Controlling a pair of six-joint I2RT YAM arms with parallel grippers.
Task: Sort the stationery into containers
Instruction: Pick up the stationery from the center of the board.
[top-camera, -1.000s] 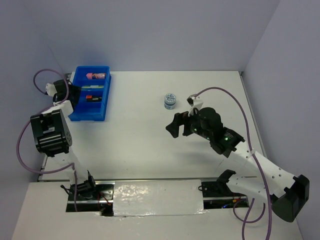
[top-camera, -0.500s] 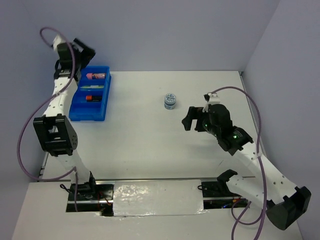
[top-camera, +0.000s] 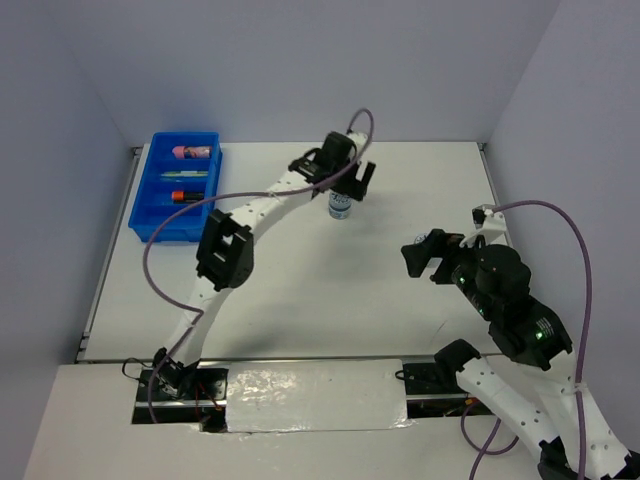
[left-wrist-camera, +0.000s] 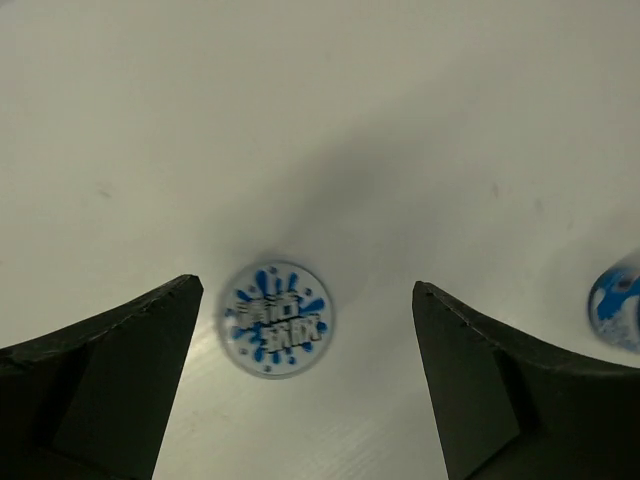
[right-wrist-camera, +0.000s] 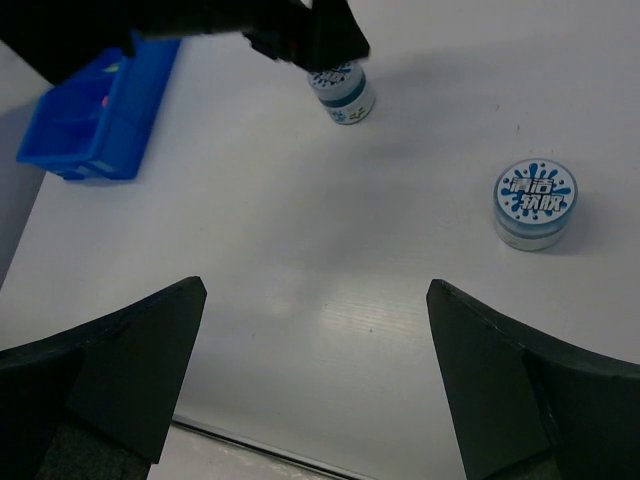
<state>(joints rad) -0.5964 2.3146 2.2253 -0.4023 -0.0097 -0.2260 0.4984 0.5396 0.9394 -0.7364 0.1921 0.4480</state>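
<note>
My left gripper (top-camera: 345, 188), jaws spread and empty, hung over a small round tub with a patterned lid (left-wrist-camera: 275, 320) standing at the far middle of the table (top-camera: 300, 290), well right of the blue tray (top-camera: 175, 238); I judged this the approach to grasping it. The next move called for lowering until the jaws flanked the tub, closing, then carrying it left to a tray compartment.
</note>
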